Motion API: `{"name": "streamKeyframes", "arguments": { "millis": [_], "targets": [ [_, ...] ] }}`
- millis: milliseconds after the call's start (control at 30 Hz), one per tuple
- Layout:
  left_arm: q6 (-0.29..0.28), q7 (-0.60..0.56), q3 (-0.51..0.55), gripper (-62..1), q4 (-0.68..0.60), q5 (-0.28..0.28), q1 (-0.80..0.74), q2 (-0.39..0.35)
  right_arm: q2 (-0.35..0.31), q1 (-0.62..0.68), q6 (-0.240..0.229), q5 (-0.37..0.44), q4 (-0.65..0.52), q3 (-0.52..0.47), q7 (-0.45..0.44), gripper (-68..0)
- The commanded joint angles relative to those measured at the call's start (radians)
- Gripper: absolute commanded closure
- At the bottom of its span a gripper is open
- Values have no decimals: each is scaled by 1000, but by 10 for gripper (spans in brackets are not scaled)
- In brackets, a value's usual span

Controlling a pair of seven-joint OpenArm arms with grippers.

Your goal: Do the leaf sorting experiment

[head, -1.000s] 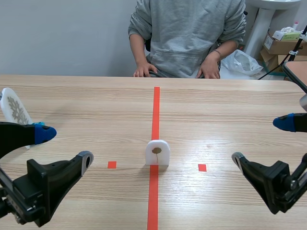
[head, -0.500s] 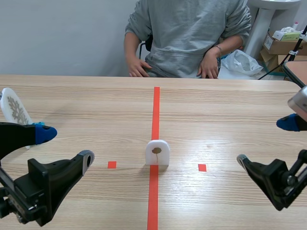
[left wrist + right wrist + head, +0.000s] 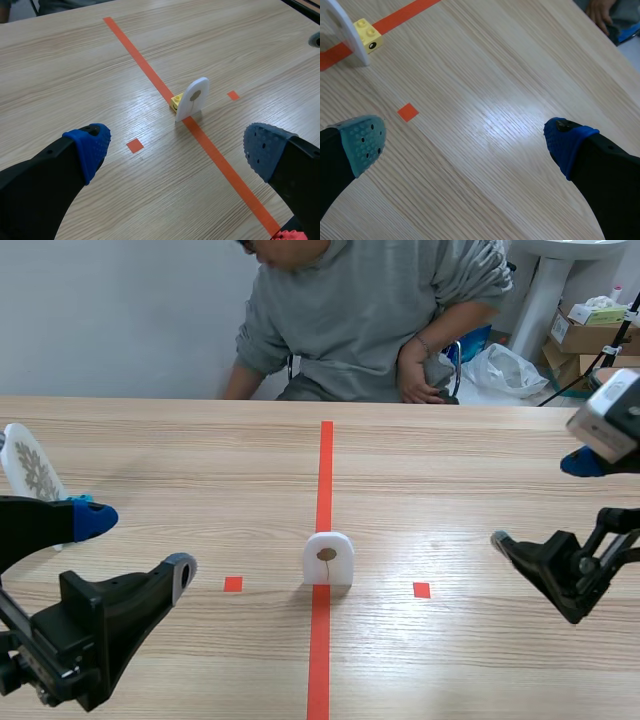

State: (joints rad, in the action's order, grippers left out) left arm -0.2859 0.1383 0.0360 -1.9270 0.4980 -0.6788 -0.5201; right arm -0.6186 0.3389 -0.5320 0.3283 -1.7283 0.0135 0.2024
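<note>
L gripper (image 3: pixel 138 545) wide open, nothing held. R gripper (image 3: pixel 537 502) same, wide open, nothing held. Both well apart from leaf card (image 3: pixel 328 558), upright on centre tape (image 3: pixel 324 470).

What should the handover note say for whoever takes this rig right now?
Left pincer: open, empty, at the left side.
Right pincer: open, empty, at the right side.
White leaf card: upright on the red centre line, yellow brick at its base.
Second leaf card: far left, beyond the left pincer.
Done: nothing gripped.
Left: probably pick and sort the centre card.
</note>
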Motion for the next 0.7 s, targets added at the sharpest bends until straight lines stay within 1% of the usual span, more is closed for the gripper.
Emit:
{"name": "streamKeyframes", "arguments": {
  "millis": [0,100,167,300,433,600,667],
  "targets": [
    [-2,-18,0,-566,-23,6,-5,10,-10,-36,7,7,12,24,-27,-679],
    [-2,-18,0,-566,-23,-2,-5,20,-10,-90,7,8,55,87,-66,-679],
    [-2,-18,0,-566,-23,-23,-5,28,-10,-128,7,8,78,130,-70,-679],
    [-1,-18,0,-566,-23,-38,-5,42,-10,-207,8,6,125,209,-74,-679],
    [-1,-18,0,-566,-23,-40,-5,43,-10,-285,8,-36,179,279,-106,-679],
    [-1,-18,0,-566,-23,-62,-5,43,-6,-376,7,-58,259,372,-142,-679],
    [-1,-21,0,-566,-23,-74,-5,44,-2,-412,7,-79,289,415,-160,-679]
  ]
}}
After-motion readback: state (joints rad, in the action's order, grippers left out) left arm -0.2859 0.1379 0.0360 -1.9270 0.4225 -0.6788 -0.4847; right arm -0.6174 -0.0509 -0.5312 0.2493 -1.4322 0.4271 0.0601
